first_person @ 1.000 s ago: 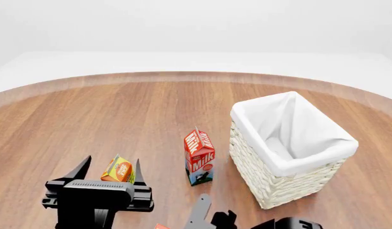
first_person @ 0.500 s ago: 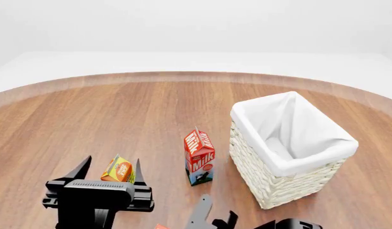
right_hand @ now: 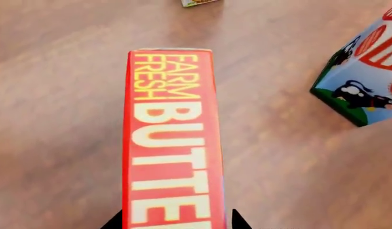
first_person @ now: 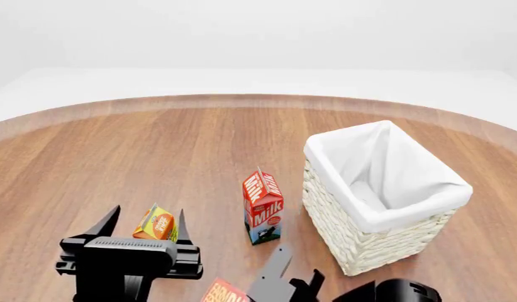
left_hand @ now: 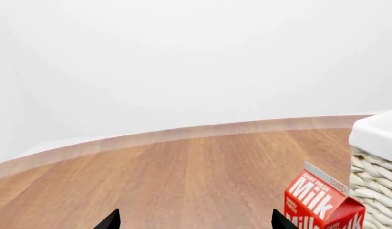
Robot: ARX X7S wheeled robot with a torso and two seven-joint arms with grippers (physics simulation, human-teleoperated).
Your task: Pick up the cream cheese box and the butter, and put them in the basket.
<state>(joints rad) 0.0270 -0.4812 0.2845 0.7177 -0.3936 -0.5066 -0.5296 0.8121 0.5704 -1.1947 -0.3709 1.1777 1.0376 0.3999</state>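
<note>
Butter (right_hand: 171,143), a long, narrow orange-red box lettered "FARM FRESH BUTTER" in yellow-white, clamped between the black fingertips of the right gripper (right_hand: 175,220) at the bottom edge of the right wrist view, lifted off the brown wooden tabletop (right_hand: 56,143). In the head view, only a corner of it (first_person: 224,293) visible at the bottom centre, just left of the right gripper's (first_person: 285,284) black fingers.

Left gripper (first_person: 145,228) at the lower left of the head view, spread apart and empty, fingertips either side of a small orange-and-yellow juice carton (first_person: 157,224) behind them; whether touching it, impossible to tell.

Red-and-white milk carton (first_person: 263,206) upright at the centre of the head view, just left of the tall white woven wicker basket (first_person: 359,242) with white cloth liner, at centre right. Same carton (right_hand: 366,76) at the upper right of the right wrist view, near the butter but apart from it.

Cream cheese box not identifiable in any view.
</note>
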